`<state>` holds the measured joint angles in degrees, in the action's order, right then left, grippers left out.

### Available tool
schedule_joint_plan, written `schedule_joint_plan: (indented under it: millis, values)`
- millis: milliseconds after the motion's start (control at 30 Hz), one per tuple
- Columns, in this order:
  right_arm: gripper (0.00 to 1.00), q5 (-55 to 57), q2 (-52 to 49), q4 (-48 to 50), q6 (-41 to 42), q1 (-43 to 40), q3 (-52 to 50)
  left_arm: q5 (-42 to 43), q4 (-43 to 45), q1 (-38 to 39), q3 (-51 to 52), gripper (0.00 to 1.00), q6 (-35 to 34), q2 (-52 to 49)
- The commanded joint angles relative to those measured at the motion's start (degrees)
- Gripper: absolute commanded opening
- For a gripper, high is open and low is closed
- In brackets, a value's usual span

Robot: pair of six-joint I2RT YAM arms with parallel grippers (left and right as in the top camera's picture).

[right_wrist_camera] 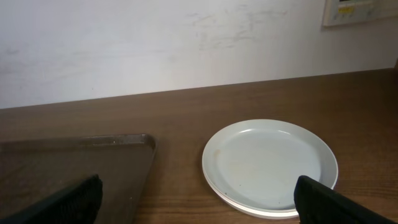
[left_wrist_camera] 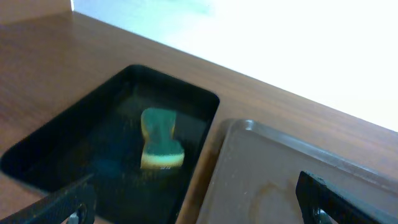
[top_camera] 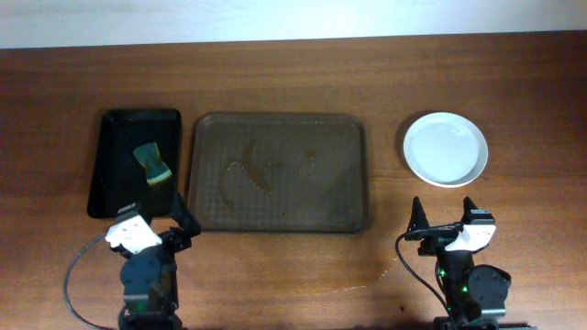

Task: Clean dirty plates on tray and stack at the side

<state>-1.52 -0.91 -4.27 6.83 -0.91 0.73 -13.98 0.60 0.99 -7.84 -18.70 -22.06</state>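
**Tabletop** [top_camera: 293, 73]: brown wood, carrying everything listed below.

**Tray** [top_camera: 330, 197]: centre of the tabletop, lying flat, long side toward me. It holds no plates. Only pale curved marks [top_camera: 246, 174] and a few specks show on its floor. I judge it cleared of its load.

**Black tray** [top_camera: 112, 197]: just beside the tray on its left, with a narrow gap between them. In my judgement it serves as the parking place for the cleaning tool, keeping wet off the wood.

**Plates** [top_camera: 446, 148]: on the bare tabletop to the right of the tray, well clear of its rim, one on another. The right wrist view shows a doubled rim at the near edge, so at least two are stacked; I cannot confirm the count. The top face looks white and free of smears. This placement meets the "stack at the side" requirement, and I judge the task at or near its end.

**Left gripper** [top_camera: 154, 220]: at the near edge, facing the gap between the two trays. The jaws are wide apart and hold nothing.

**Right gripper** [top_camera: 445, 218]: at the near edge, facing the plates. The jaws are likewise spread and empty, and do not touch the stack.

**Sponge** [top_camera: 154, 163]: green over yellow, the sole item in the black tray, lying toward its right side.
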Motion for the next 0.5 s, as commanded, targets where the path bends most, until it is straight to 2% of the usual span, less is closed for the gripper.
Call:
schedule_joint_plan:
  millis: [0, 200, 300, 467]
  values:
    - [0.98, 0.3, 0.4, -0.2, -0.4, 0.5, -0.4, 0.6, 4.4, -1.7, 6.3, 0.99, -0.1, 4.1]
    - [0.98, 0.3, 0.4, -0.2, -0.4, 0.5, -0.4, 2.2, 1.5, -4.7, 7.3, 0.99, -0.1, 10.1]
    - [0.98, 0.3, 0.4, -0.2, -0.4, 0.5, -0.4, 2.2, -4.5, -5.8, 7.3, 0.99, 0.2, 14.8]
    - [0.98, 0.3, 0.4, -0.2, -0.4, 0.5, -0.4, 2.5, -4.3, -5.8, 7.3, 0.99, 1.6, 19.0]
